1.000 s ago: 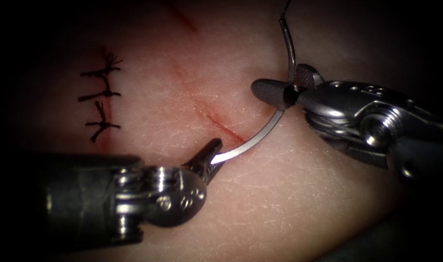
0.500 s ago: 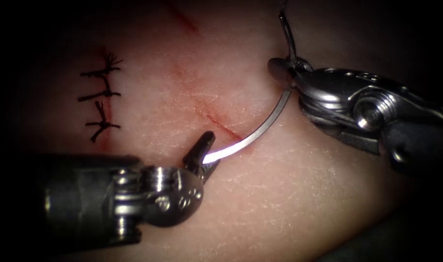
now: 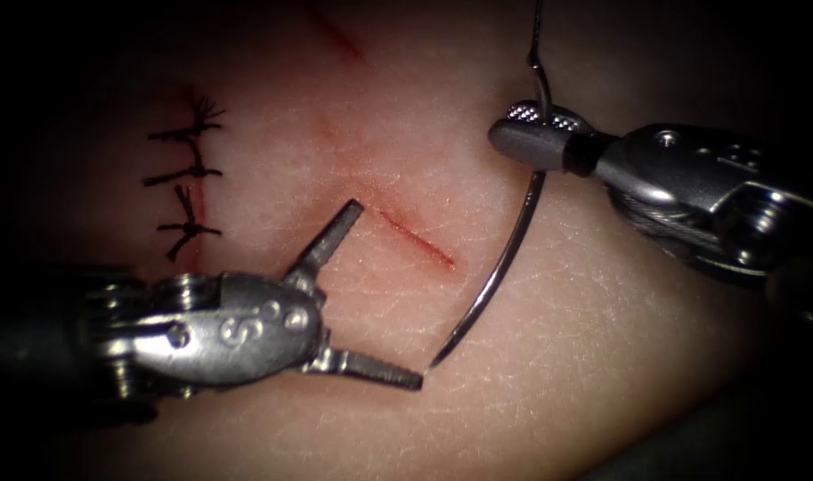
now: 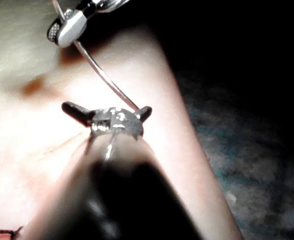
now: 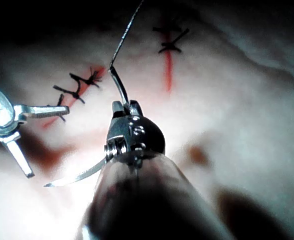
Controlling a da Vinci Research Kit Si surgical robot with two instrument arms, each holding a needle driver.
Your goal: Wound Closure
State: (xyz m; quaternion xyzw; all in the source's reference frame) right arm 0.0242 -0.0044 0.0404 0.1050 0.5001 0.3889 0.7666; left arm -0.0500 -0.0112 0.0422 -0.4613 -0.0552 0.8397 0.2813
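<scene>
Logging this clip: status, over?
Left tool open, empty. Right tool shut on needle near thread end. Needle tip free, below cut.

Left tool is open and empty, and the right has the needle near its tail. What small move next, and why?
Probably bring the needle tip over to the tissue beside the open cut. The right tool grips it near the thread end, and the whole curve is free of the tissue, its point below the cut by the open left tool.

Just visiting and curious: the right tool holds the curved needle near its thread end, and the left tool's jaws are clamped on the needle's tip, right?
Not quite. The left tool has its jaws spread wide and holds nothing; the endoscope view shows it. The right tool does hold the needle near its thread end.
</scene>
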